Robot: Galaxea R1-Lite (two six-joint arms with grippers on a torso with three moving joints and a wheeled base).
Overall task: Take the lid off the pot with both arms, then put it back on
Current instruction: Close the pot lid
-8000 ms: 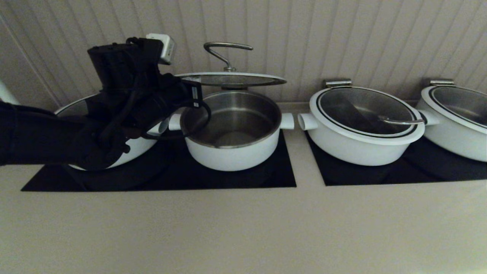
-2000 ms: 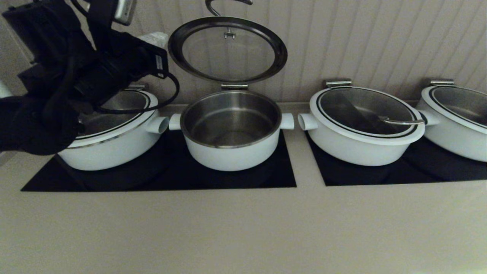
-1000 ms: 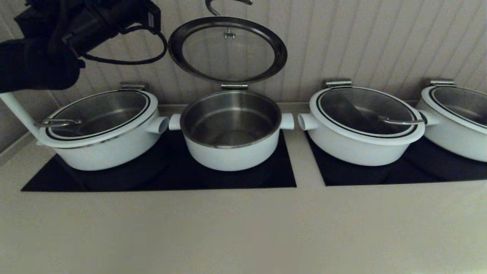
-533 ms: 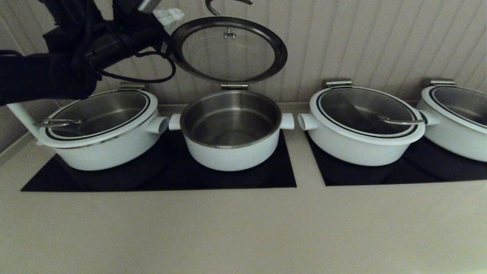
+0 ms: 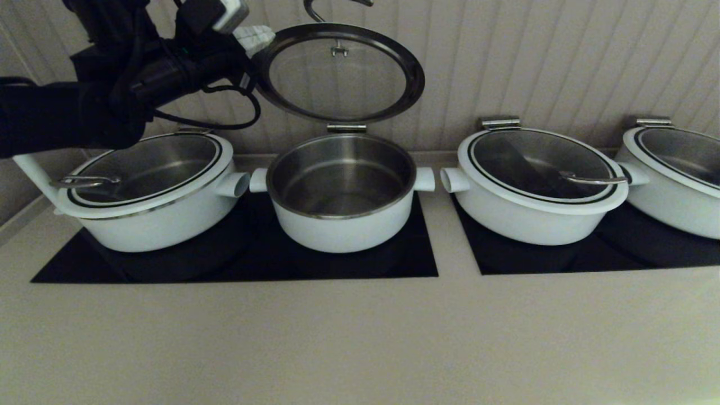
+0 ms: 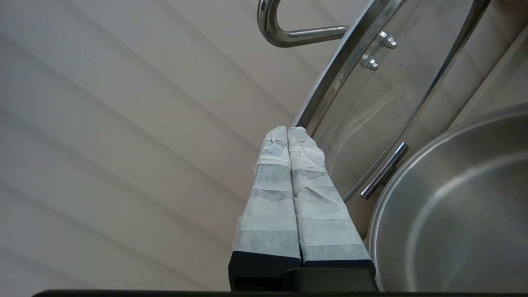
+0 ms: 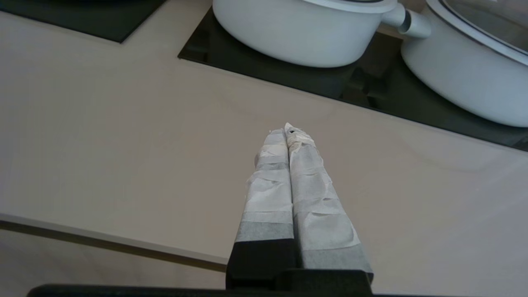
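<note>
The pot [image 5: 343,225] stands open on the black mat, its steel inside bare. The lid [image 5: 337,73] stands tipped up on its hinge against the back wall, its steel bar handle [image 5: 332,4] behind its top. My left gripper [image 5: 254,35] is shut and empty, high up, its taped tips touching the lid's left rim from behind [image 6: 326,88]. The pot's steel rim shows in the left wrist view [image 6: 453,206]. My right gripper [image 7: 287,128] is shut and empty above the bare counter, out of the head view.
A wider lidded white pot [image 5: 152,191] stands left of the pot, under my left arm. Two more wide lidded pots [image 5: 540,185] [image 5: 675,174] stand to the right on a second black mat [image 5: 590,253]. The ribbed wall [image 5: 534,56] is close behind.
The lid went from half raised to fully tipped up against the wall. My left arm rose, swung away to the left, then came back right and down to the lid's left rim.
</note>
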